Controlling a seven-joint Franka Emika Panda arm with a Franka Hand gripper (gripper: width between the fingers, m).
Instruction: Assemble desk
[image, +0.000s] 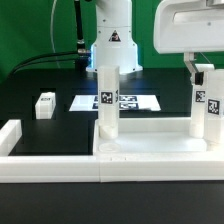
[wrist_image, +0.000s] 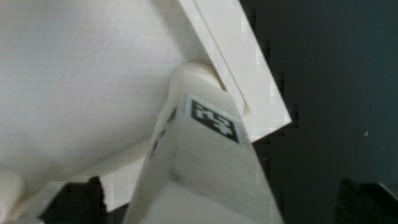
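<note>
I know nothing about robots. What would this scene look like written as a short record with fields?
Setting: black table, green backdrop
Tabletop panel: lying flat behind the border wall
Left upright leg: standing on the panel
Right upright leg: standing on the panel, under the gripper
Loose leg: on the table, apart from the panel
Gripper: open, one finger on each side of the right upright leg
Marker board: flat on the table behind the panel
Fourth leg: standing at the right, beside the leg under the gripper

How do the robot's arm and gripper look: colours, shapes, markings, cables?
The arm is white and rounded, with a small black triangle mark on its base. Black cables lie beside it. The gripper has a white boxy body and dark fingers.
</note>
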